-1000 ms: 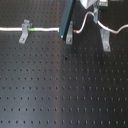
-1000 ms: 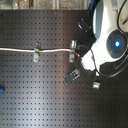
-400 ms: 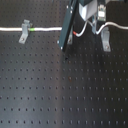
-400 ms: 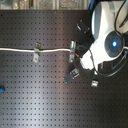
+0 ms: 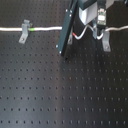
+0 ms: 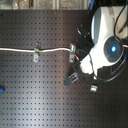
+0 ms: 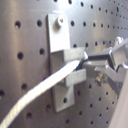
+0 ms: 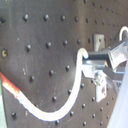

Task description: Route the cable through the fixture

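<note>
The white cable [image 5: 47, 28] runs from the first exterior view's left through a metal clip [image 5: 24, 32], with its green band [image 5: 32, 30] just past that clip. My gripper [image 5: 96, 30] is shut on the cable near its red-orange section [image 5: 80, 35], which loops below the fingers. In the first wrist view the cable [image 7: 45, 90] runs across a second clip [image 7: 62, 50] into my gripper [image 7: 92, 59]. In the second wrist view the cable [image 8: 75, 95] curves from my gripper [image 8: 90, 59] down to the red-orange section [image 8: 12, 87]. In the second exterior view the cable [image 6: 20, 49] reaches the middle clip [image 6: 72, 52].
Everything sits on a black perforated board [image 5: 65, 95]. Another clip [image 5: 106, 41] stands at the first exterior view's right. Two camera mounts on my gripper show below the white arm body [image 6: 107, 42]. A small blue object [image 6: 1, 90] sits at the second exterior view's left edge.
My gripper, with the cable in it, has shifted slightly toward the first exterior view's right and lower. The cable at the first clip has not moved.
</note>
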